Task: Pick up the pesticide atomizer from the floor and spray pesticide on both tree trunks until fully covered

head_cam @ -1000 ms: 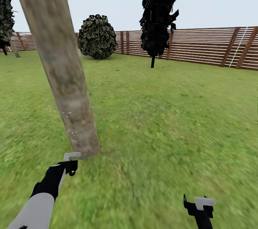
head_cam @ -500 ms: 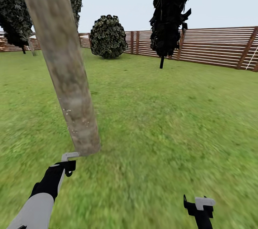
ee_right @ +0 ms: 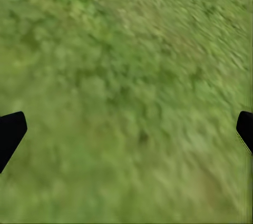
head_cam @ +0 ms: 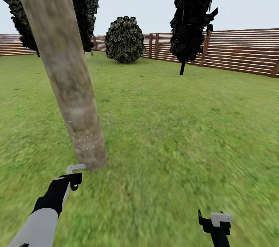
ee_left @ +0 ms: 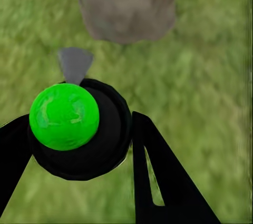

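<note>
Beside the tree trunk [head_cam: 73,96], the left gripper [ee_left: 79,145] clamps the atomizer [ee_left: 79,129]; view has swung left, pesticide [head_cam: 81,138] specks persist; right gripper [ee_right: 126,129] gapes empty.

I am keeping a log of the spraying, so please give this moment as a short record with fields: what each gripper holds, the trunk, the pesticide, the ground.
left gripper: shut on pesticide atomizer, green-topped, grey nozzle toward the trunk
right gripper: open, holds nothing, over the grass
tree trunk: pale grey-tan, close ahead of the left gripper
pesticide: few white specks low on the trunk, most of the trunk bare
grass: green lawn
background: wooden fence, dark conifer, round shrub
</note>
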`<state>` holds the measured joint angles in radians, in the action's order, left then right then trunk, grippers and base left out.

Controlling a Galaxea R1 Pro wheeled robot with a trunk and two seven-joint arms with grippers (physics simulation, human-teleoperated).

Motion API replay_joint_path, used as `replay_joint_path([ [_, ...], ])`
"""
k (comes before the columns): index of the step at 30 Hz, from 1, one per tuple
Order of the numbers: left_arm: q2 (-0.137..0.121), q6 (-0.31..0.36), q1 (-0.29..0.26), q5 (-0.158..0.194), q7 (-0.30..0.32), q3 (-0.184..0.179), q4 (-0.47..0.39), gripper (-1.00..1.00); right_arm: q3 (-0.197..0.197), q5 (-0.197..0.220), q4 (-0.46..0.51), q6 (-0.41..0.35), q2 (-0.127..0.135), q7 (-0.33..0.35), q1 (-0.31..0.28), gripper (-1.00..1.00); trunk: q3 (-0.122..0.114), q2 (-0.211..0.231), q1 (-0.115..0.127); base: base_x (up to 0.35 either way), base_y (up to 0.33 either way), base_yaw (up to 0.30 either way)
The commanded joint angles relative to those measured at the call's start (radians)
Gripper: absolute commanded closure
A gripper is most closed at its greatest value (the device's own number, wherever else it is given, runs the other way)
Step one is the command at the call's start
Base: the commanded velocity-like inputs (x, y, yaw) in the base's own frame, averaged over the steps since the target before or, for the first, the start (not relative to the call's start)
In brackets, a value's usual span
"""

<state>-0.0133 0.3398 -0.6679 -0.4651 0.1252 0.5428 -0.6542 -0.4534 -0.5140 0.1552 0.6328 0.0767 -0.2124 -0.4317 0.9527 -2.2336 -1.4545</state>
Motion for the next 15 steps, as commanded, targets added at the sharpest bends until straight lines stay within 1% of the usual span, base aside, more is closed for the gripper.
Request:
replay_joint_path([
  [1, 0.001, 0.004, -0.001, -0.01, 0.01, 0.006, -0.002, 1.0, -0.004, -0.011, -0.002, 0.002, 0.0, -0.007, -0.001, -1.0, 0.001, 0.0, 0.0, 0.008, -0.272, 0.0],
  [9, -0.001, 0.004, -0.001, -0.01, 0.01, 0.008, -0.003, 1.0, -0.004, -0.011, -0.002, 0.002, 0.0, -0.007, -0.001, -1.0, 0.001, 0.0, 0.0, 0.001, -0.274, 0.014],
  [11, -0.001, 0.004, -0.001, -0.01, 0.01, 0.008, -0.003, 1.0, -0.004, -0.011, -0.002, 0.002, 0.0, -0.008, -0.001, -1.0, 0.001, 0.0, 0.0, 0.0, -0.274, 0.192],
  [15, -0.001, 0.004, -0.001, -0.01, 0.01, 0.008, -0.004, 1.0, -0.004, -0.011, -0.002, 0.002, 0.0, -0.007, -0.001, -1.0, 0.001, 0.0, 0.0, 0.0, -0.274, 0.265],
])
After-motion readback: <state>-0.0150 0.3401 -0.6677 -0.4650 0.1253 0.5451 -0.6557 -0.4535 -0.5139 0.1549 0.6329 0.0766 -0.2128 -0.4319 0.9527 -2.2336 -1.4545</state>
